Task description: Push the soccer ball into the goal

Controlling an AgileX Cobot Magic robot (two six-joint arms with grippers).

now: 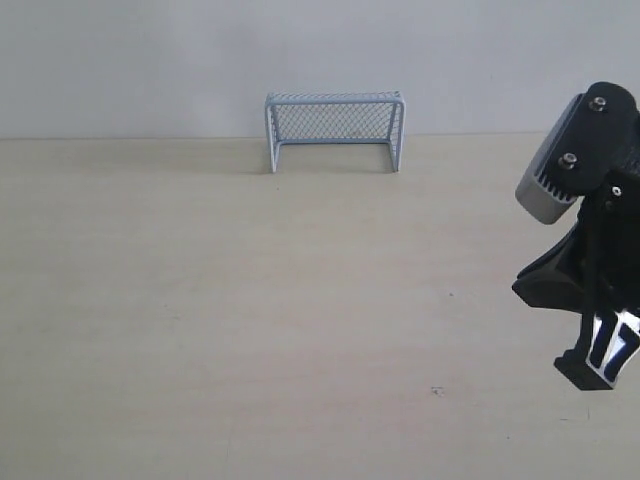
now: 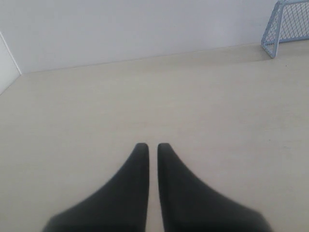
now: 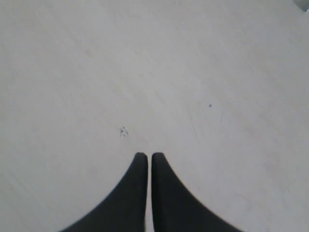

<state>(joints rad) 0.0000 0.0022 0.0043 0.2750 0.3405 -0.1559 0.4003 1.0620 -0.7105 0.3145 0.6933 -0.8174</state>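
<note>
The pale blue-grey goal (image 1: 334, 98) stands at the back of the table against the wall, its mouth facing forward. The left wrist view catches one end of the goal (image 2: 294, 21), far from the fingers. The soccer ball shows in no view. My left gripper (image 2: 148, 146) is shut with only a thin slit between its black fingers, nothing held, low over bare table; it is outside the exterior view. My right gripper (image 3: 146, 155) is likewise shut and empty. The right gripper (image 1: 597, 362) hangs at the right edge, well in front of the goal and to its right.
The light wooden tabletop (image 1: 250, 300) runs back to a white wall (image 1: 150, 60). A small dark mark (image 1: 437, 391) lies on the table left of the right gripper, and the same dark mark (image 3: 123, 131) lies just ahead of the right fingertips.
</note>
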